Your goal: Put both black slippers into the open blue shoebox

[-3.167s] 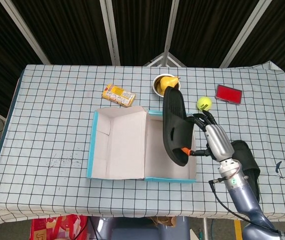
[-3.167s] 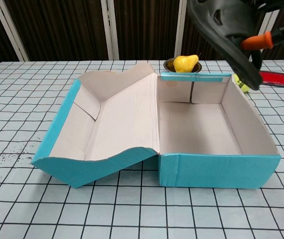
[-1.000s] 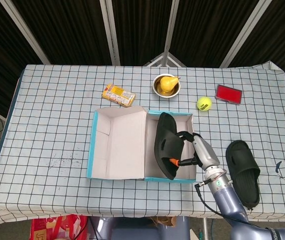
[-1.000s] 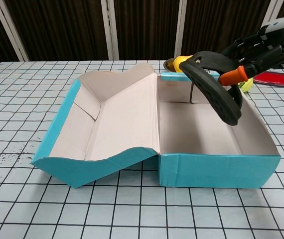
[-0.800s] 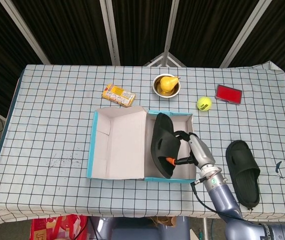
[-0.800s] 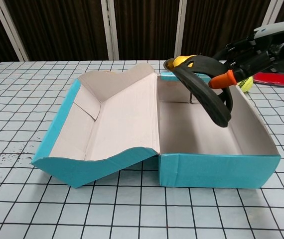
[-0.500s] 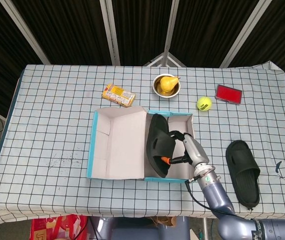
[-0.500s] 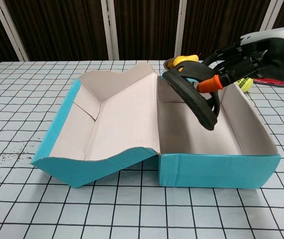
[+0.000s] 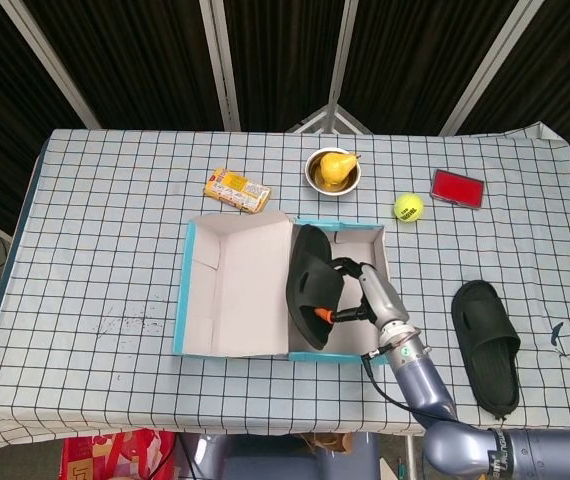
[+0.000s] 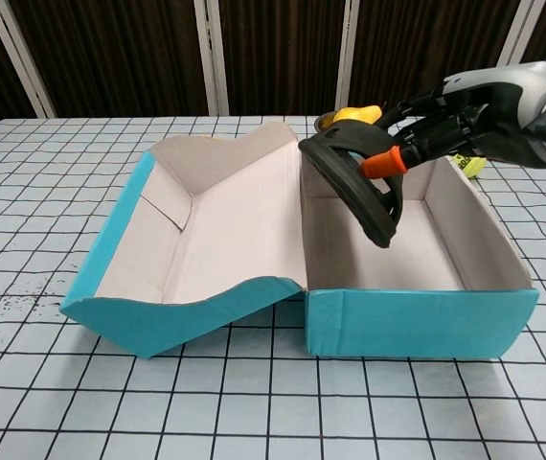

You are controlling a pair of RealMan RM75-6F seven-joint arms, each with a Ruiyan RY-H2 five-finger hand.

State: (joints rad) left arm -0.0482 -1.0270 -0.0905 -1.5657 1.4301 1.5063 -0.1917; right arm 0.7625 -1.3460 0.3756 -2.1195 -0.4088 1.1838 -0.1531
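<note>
My right hand (image 9: 365, 296) (image 10: 445, 120) holds a black slipper (image 9: 310, 283) (image 10: 350, 182) tilted over the left part of the open blue shoebox (image 9: 340, 355) (image 10: 417, 321). The slipper's low end hangs inside the box, near its left wall; whether it touches the floor I cannot tell. The second black slipper (image 9: 485, 343) lies flat on the checked cloth to the right of the box, seen only in the head view. The box lid (image 9: 235, 285) (image 10: 206, 240) lies open to the left. My left hand shows only at the left edge of the head view.
Behind the box stand a bowl with a yellow pear (image 9: 332, 168) (image 10: 352, 117), a tennis ball (image 9: 408, 207), a red case (image 9: 457, 187) and a snack packet (image 9: 237, 190). The table's front edge runs close below the box.
My right hand has carried the slipper down from high above the box's right side, then leftward, into the box's left part. The box has shifted slightly.
</note>
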